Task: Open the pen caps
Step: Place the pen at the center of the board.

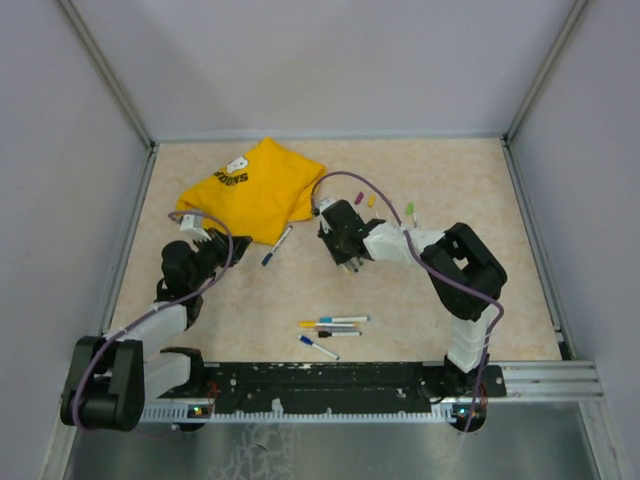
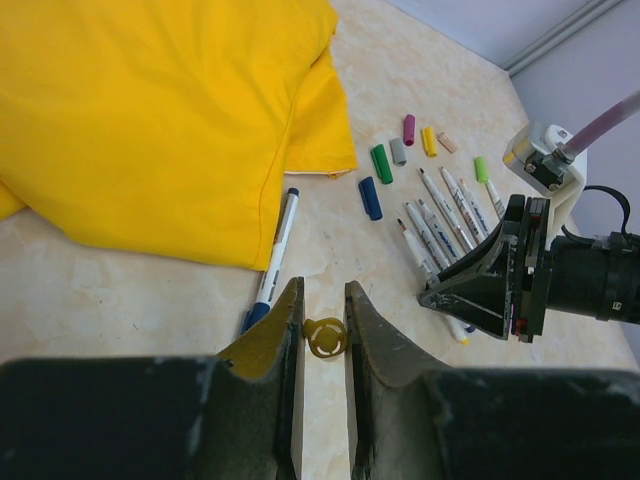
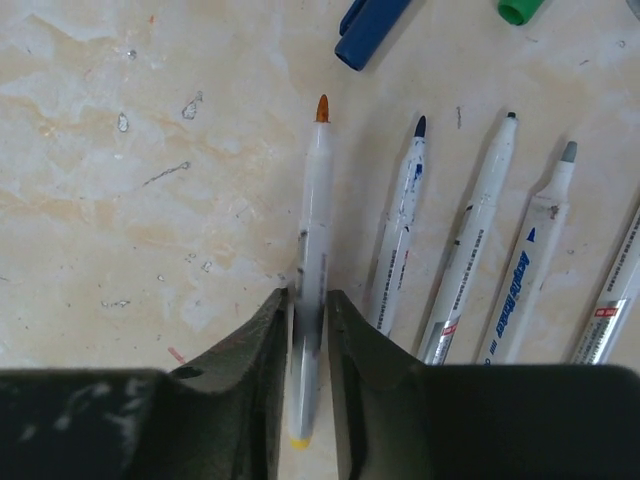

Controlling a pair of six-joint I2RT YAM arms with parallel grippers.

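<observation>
On my left gripper (image 2: 324, 290) the jaws stand barely apart, pinching a small yellow cap (image 2: 325, 338), which I see end-on. My right gripper (image 3: 309, 296) straddles a white orange-tipped pen (image 3: 317, 200) beside the row of uncapped pens (image 3: 478, 230). Its tip points straight away. The jaws are narrow, but I can't confirm a grip.

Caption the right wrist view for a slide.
Right tool straddling an orange-tipped pen beside a row of uncapped pens.

Uncapped pens (image 3: 487, 240) flat in row, loose caps (image 2: 381, 163) nr tips.
</observation>
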